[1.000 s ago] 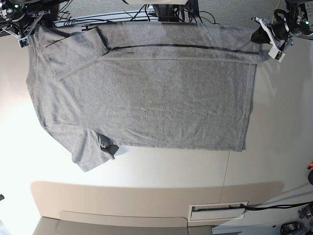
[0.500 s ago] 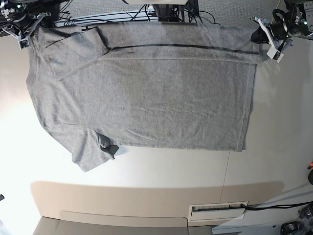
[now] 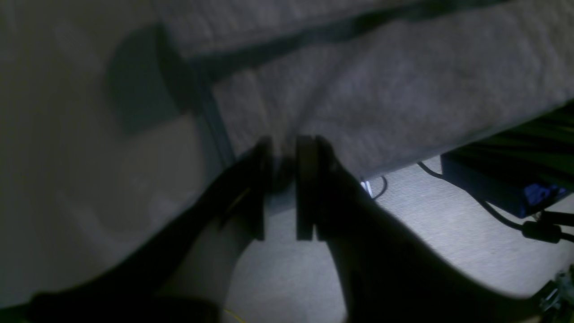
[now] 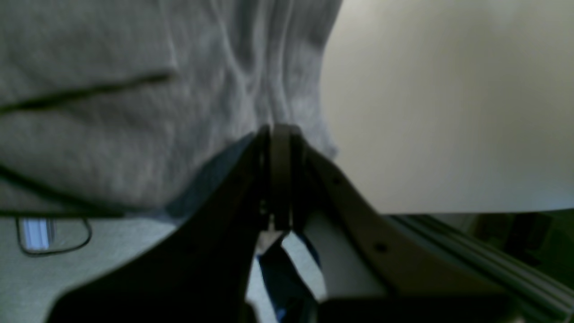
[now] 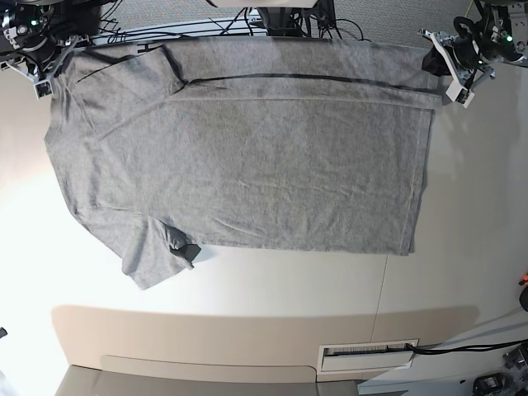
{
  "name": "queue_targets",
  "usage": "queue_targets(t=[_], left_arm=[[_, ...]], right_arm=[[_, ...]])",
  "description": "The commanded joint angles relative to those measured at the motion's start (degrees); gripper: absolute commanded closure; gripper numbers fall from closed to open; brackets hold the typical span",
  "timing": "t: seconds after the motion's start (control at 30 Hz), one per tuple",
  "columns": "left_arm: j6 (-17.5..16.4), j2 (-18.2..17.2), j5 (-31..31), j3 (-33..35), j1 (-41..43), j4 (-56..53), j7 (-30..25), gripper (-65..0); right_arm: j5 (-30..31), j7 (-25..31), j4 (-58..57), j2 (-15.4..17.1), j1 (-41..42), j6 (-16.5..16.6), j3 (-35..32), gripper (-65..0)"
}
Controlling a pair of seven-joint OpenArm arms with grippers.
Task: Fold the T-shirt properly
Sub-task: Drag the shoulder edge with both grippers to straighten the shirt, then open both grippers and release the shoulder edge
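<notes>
The heather-grey T-shirt (image 5: pixel 247 157) lies flat across the pale table (image 5: pixel 470 247), collar end at the left. Its far edge is folded over along a dark line and reaches the table's far edge. One sleeve (image 5: pixel 157 256) points toward the near side with its tip curled. My left gripper (image 5: pixel 450 70) is at the far right corner. In the left wrist view it (image 3: pixel 282 150) is part open at the T-shirt's (image 3: pixel 403 89) edge. My right gripper (image 5: pixel 45 62) is at the far left corner. In the right wrist view it (image 4: pixel 273 132) is shut on bunched T-shirt cloth (image 4: pixel 112 112).
Cables and arm bases (image 5: pixel 289 21) run behind the table's far edge. A blue box (image 3: pixel 493 188) and cables lie on the floor beyond that edge. A white slotted plate (image 5: pixel 367 355) sits at the near edge, and a seam (image 5: pixel 384 289) crosses the table at right.
Both grippers have shifted a little, and the T-shirt's far corners have stayed where they were. The rest of the T-shirt lies as before.
</notes>
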Motion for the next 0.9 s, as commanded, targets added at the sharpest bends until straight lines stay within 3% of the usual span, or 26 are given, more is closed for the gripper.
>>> queue_targets(t=[0.0, 0.17, 0.27, 0.43, 0.63, 0.87], left_arm=[[0.02, -0.94, -0.63, -0.39, 0.22, 1.27, -0.57, -11.1], [0.02, -0.94, -0.66, -0.39, -0.13, 1.75, -0.74, -11.1], [0.02, -0.94, -0.44, -0.59, -1.16, 1.75, -2.80, -11.1], [0.00, -0.94, -0.46, -3.69, -5.07, 1.75, -5.66, -11.1], [-0.09, -0.94, -2.47, -9.33, -11.30, 1.73, -14.62, -11.1], [-0.24, -0.92, -3.10, -9.64, -18.45, 1.68, -14.62, -11.1]], right_arm=[[-0.09, 0.04, 1.84, 0.81, -0.28, -0.44, 1.11, 0.0], [-0.11, -1.46, 6.75, 0.68, -0.28, -1.03, 3.91, 0.0], [-0.11, -1.09, 9.29, 0.70, 0.13, -3.06, 6.14, 0.0], [-1.44, 0.42, 10.67, 0.72, 3.74, -3.15, 10.45, 0.0], [-2.82, 4.04, 10.62, 0.70, 13.25, -3.23, 11.56, 0.0], [-2.38, 5.35, 10.58, 0.70, 27.28, -3.23, 11.56, 0.0]])
